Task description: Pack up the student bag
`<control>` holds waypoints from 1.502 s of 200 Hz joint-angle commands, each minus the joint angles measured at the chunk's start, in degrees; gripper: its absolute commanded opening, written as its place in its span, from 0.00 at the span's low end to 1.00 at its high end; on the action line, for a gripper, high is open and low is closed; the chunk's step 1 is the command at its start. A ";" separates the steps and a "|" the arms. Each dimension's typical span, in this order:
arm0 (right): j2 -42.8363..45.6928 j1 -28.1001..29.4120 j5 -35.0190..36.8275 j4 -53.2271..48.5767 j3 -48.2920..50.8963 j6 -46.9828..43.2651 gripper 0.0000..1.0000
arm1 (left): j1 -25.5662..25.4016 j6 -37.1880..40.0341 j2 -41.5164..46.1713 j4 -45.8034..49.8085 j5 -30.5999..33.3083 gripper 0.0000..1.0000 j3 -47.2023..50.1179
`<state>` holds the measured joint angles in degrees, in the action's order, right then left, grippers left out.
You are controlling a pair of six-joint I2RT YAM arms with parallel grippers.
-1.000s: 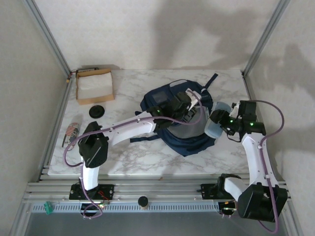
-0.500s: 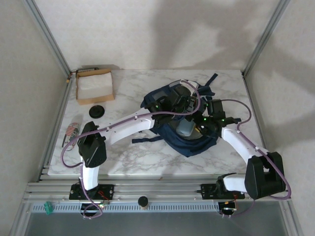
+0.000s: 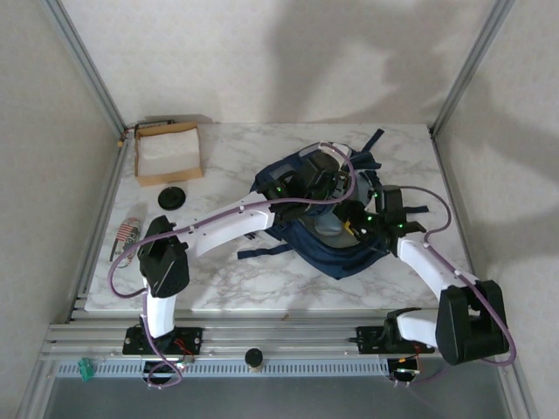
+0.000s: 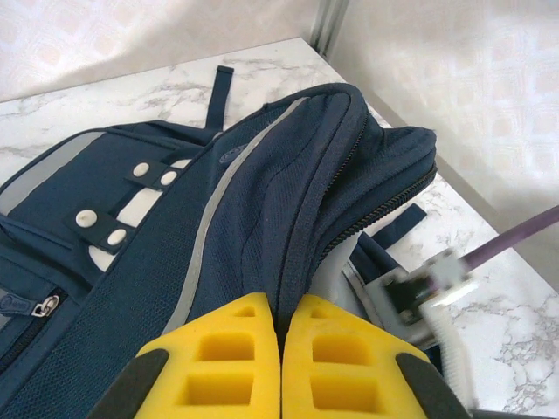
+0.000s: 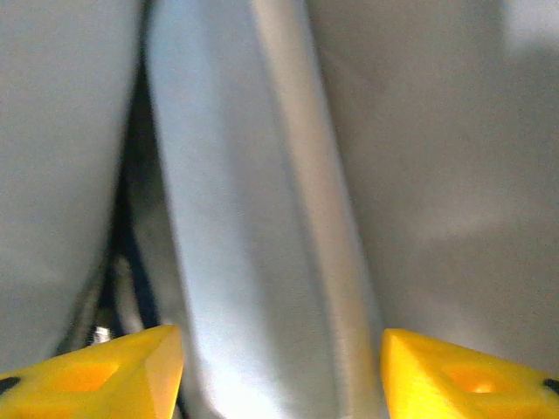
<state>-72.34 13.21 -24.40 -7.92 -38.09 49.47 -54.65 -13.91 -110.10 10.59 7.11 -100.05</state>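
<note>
Our left arm stretches long to the bag (image 3: 319, 257), which lies open on the table (image 3: 227, 288). The left gripper (image 4: 281, 349) is pressed together, pinching the rim of the bag's mouth. Our right arm bends in from the bag's right, with the right gripper (image 3: 362, 223) inside the mouth and its fingers clasping a pale blue item (image 5: 253, 218). We count two arms, one bag and one item. Well left of the bag are one box (image 3: 168, 150) and one black disc (image 3: 172, 198).

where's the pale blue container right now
Top view: container inside the open student bag, right of table centre, in the right gripper; left gripper pinches the bag's rim.
</note>
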 commanded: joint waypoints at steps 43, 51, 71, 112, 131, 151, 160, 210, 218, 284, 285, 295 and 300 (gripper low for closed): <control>-12.22 3.49 -5.17 19.09 -2.53 5.26 0.34 | -1.41 -4.70 -0.08 -2.84 -0.34 0.00 -5.64; -12.67 3.51 -3.52 23.21 -2.18 7.65 0.25 | -1.79 -5.42 -0.43 -2.41 -0.61 0.00 -6.14; -14.05 4.26 0.32 31.78 -2.56 13.02 0.22 | -2.80 -7.33 -1.18 -1.45 -0.30 0.00 -7.04; -17.55 6.97 1.96 45.90 -2.69 14.54 0.28 | -3.14 -11.29 -3.20 -1.06 2.62 0.00 -8.08; -11.26 4.45 2.74 43.45 1.80 12.92 0.39 | -2.52 -11.70 -3.56 -1.78 3.04 0.00 -8.49; -3.31 2.36 4.32 25.49 1.35 6.01 0.46 | -1.65 -12.55 -5.97 -1.29 0.83 0.00 -10.75; 1.52 1.36 6.69 17.82 1.65 3.60 0.48 | -1.47 -13.43 -7.16 -1.31 0.05 0.00 -11.83; 21.97 -15.28 9.91 -9.25 -1.22 -6.64 0.53 | -2.06 -18.19 -14.44 -2.91 -4.50 0.00 -17.66; 21.11 -18.37 7.52 -12.76 -3.65 -7.95 0.53 | -2.34 -18.84 -16.17 -2.89 -5.22 0.00 -19.55; 16.15 -16.16 7.66 -25.61 -20.11 -14.90 0.57 | 1.29 -18.66 -8.39 -2.57 -17.23 0.40 -14.97; 16.08 -15.83 7.90 -25.76 -20.28 -14.96 0.57 | 1.38 -18.63 -7.86 -2.75 -17.23 0.40 -14.41; 15.20 -11.81 10.62 -27.03 -21.44 -15.11 0.57 | 2.56 -18.69 -2.29 -5.10 -16.93 0.43 -7.91; 14.57 -9.59 12.28 -28.14 -22.17 -15.19 0.57 | 3.24 -18.85 0.67 -6.64 -16.45 0.44 -3.57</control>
<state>-55.35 -3.42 -15.57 -28.21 -57.08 37.63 -54.70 -32.84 -123.96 9.98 -6.94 -113.97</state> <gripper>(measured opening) 0.572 0.417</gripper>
